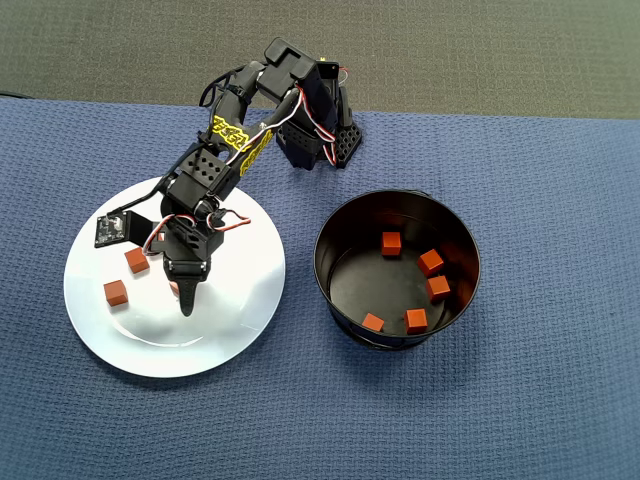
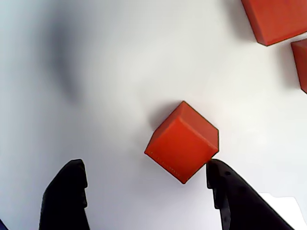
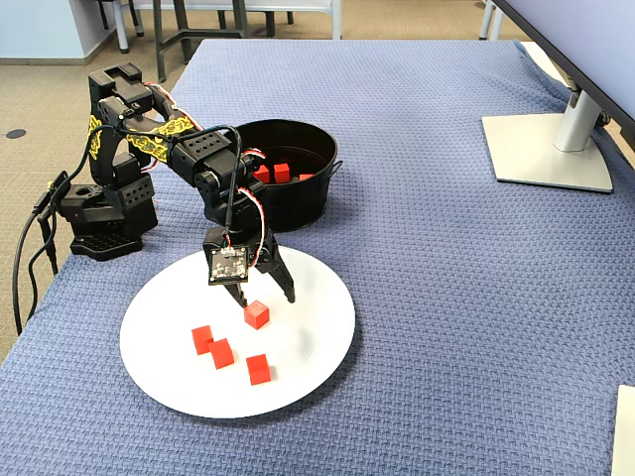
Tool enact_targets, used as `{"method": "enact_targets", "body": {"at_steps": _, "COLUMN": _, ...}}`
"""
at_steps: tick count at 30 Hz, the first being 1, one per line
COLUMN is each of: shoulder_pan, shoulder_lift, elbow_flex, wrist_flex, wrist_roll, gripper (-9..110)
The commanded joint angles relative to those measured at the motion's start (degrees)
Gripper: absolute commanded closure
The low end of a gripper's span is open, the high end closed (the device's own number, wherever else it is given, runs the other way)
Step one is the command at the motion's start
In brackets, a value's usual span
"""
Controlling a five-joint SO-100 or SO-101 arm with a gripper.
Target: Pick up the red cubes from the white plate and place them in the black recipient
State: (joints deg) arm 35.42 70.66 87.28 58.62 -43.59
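My gripper [image 2: 145, 165] hangs open low over the white plate [image 1: 240, 300]. One red cube [image 2: 182, 141] lies just ahead of the jaws, turned cornerwise, its corner touching the right fingertip [image 2: 218, 172]. In the fixed view the gripper [image 3: 264, 297] stands right behind that cube [image 3: 257, 314], with three more red cubes [image 3: 222, 352] nearer the plate's [image 3: 317, 337] front. The overhead view shows the gripper [image 1: 182, 298] over the plate's middle and two cubes [image 1: 115, 292] to its left. The black recipient [image 1: 330, 262] stands to the right and holds several red cubes [image 1: 416, 320].
The arm's base [image 3: 104, 213] stands behind the plate on the blue woven cloth [image 1: 500, 420]. In the fixed view a monitor stand [image 3: 551, 149] is far right. Two further cubes [image 2: 276, 19] sit at the wrist view's upper right.
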Motion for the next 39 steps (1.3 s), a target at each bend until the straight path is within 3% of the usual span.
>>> {"method": "enact_targets", "body": {"at_steps": 1, "shoulder_pan": 0.88, "shoulder_lift": 3.16, "elbow_flex": 0.09, "wrist_flex": -1.85, "wrist_roll": -0.62, "gripper": 76}}
{"method": "enact_targets", "body": {"at_steps": 22, "shoulder_pan": 3.96, "shoulder_lift": 3.08, "elbow_flex": 2.02, "wrist_flex": -4.66, "wrist_roll": 0.35, "gripper": 79}}
{"method": "enact_targets", "body": {"at_steps": 39, "shoulder_pan": 3.87, "shoulder_lift": 3.34, "elbow_flex": 4.22, "wrist_flex": -6.94, "wrist_roll": -0.35, "gripper": 93}}
